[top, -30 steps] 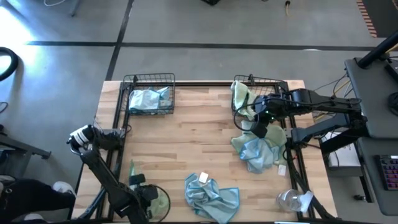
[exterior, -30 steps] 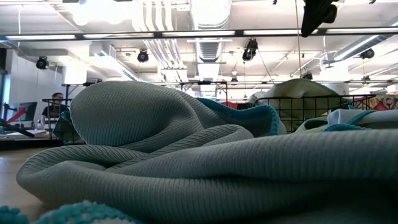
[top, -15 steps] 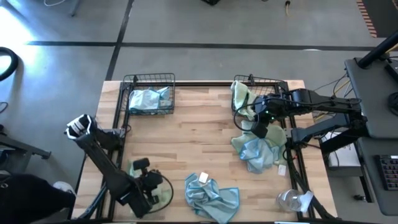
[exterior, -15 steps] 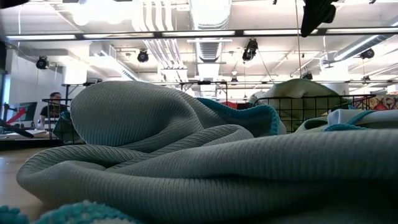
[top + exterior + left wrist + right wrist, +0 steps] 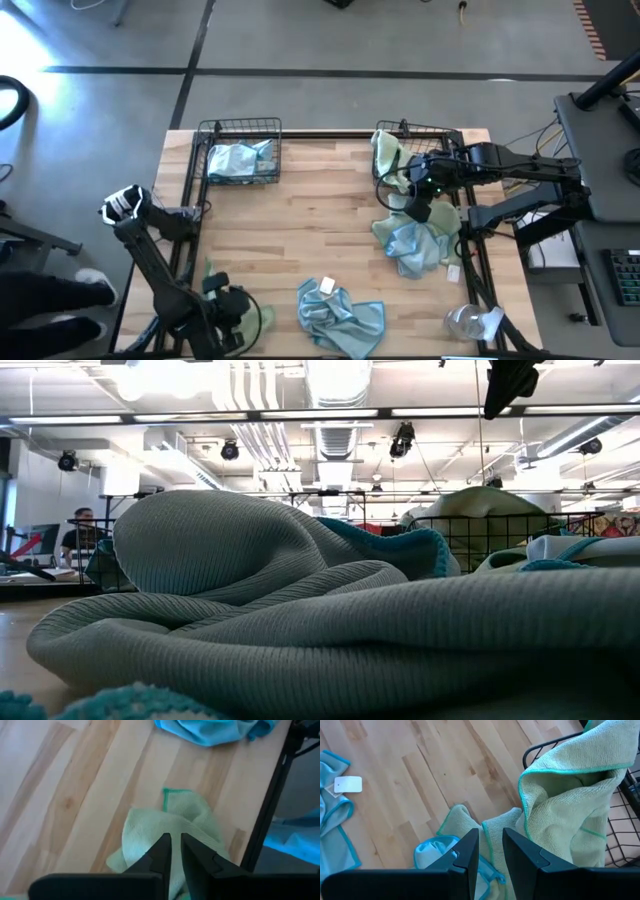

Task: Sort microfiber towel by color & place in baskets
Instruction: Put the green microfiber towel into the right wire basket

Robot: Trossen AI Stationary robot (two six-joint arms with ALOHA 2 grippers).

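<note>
My left gripper (image 5: pixel 175 838) is at the table's near left (image 5: pixel 240 312), nearly shut above a rumpled pale green microfiber towel (image 5: pixel 150 827). My right gripper (image 5: pixel 490 836) hangs open above a heap of light blue and pale green towels (image 5: pixel 412 245) at the right, touching nothing. The left wire basket (image 5: pixel 212 132) holds a light blue towel (image 5: pixel 238 160). A pale green towel (image 5: pixel 388 155) is draped over the rim of the right basket (image 5: pixel 440 130). Another light blue towel (image 5: pixel 340 315) with a white tag lies crumpled at the near middle. My left gripper holds nothing; its two fingers are above the pale green towel. They come from above, slanting down. The cloth lies on the table below the fingers.
A clear plastic wrapper (image 5: pixel 470 322) lies at the near right corner. Bare wood (image 5: pixel 310 215) spans the table's middle between the baskets. In the low view the near blue towel (image 5: pixel 330 620) fills the frame, and a person sits far off in the room.
My left gripper has risen over the table's near left and its wrist has turned. The pale green towel under it still lies rumpled on the table below the fingers.
</note>
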